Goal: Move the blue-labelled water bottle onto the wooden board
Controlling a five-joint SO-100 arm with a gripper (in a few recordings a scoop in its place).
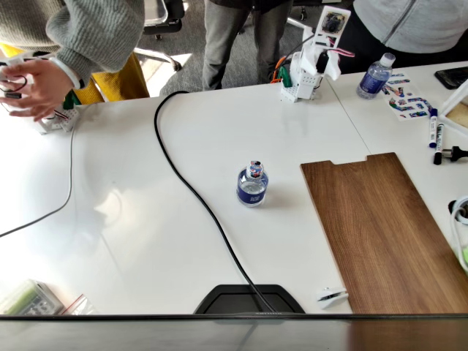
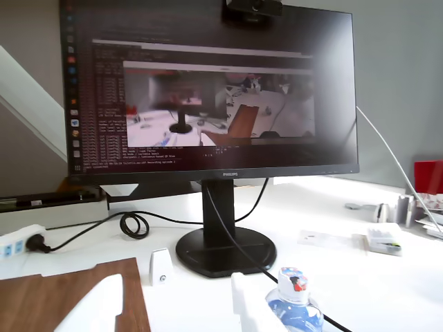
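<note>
The blue-labelled water bottle [image 1: 252, 184] stands upright near the middle of the white table, its marked cap up. The wooden board [image 1: 384, 227] lies flat to its right, notch at the far edge, a short gap between them. My white arm [image 1: 313, 62] sits folded at the table's far edge, well away from both. In the wrist view my gripper [image 2: 173, 311] is open with nothing between its white fingertips [image 2: 97, 304]. In that view the bottle [image 2: 294, 304] shows just right of the right finger, and a corner of the board [image 2: 62, 297] lies at the lower left.
A black cable [image 1: 190, 183] runs across the table to the monitor base [image 1: 248, 300]. Another clear bottle [image 1: 375, 76] with a white cap, plus markers [image 1: 435, 135], lie at the far right. People stand behind the table; a hand [image 1: 33, 88] works at the far left.
</note>
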